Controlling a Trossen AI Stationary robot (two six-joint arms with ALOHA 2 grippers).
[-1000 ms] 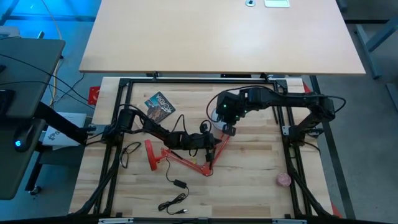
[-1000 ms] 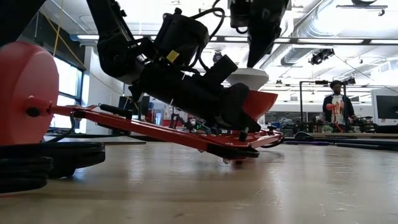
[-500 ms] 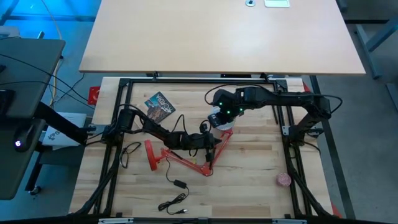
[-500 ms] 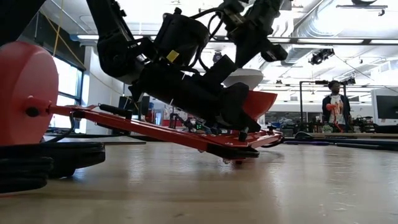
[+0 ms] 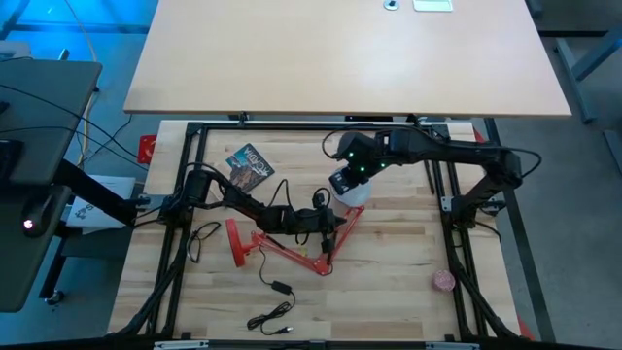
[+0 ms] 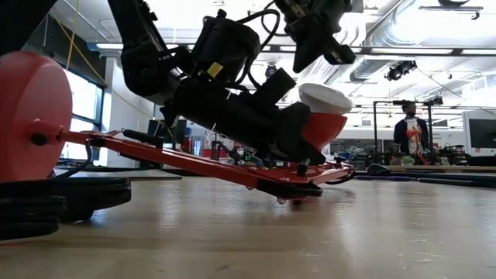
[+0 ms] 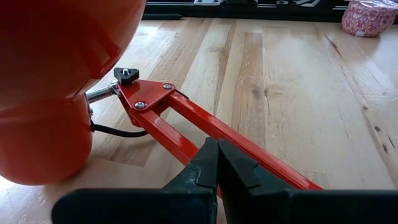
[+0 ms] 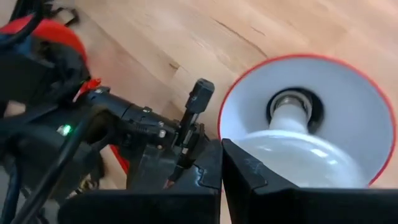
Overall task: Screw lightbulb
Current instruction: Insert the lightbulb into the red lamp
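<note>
Overhead, the right arm reaches in from the right side of the table toward the middle, its wrist bent so that the right gripper (image 5: 342, 182) hangs above the upturned lamp shade (image 8: 305, 118). Its dark fingers (image 8: 249, 177) are pressed together with no gap, and the lightbulb (image 8: 295, 152) lies just beyond their tips; whether they touch the glass cannot be told. The bulb sits with its narrow neck in the dark socket at the middle of the shade's white inside, its rounded dome standing out past the red rim. At table height the dome (image 6: 324, 97) shows tilted above that rim.

The left arm stretches from the left side across the near middle of the table, lying low along the red lamp arm (image 7: 205, 140). The left gripper (image 7: 216, 163) is shut on that red bar, its two black fingers meeting over it and pinning the lamp against the wooden table (image 5: 389, 262).

Nearby, a black cord (image 5: 277, 292) trails toward the near edge, a printed card (image 5: 250, 165) lies at the far left, and a pink round thing (image 5: 444, 281) sits near the right edge. A person (image 6: 410, 128) stands far off in the room. The printed card's title reads "ACADIA".
</note>
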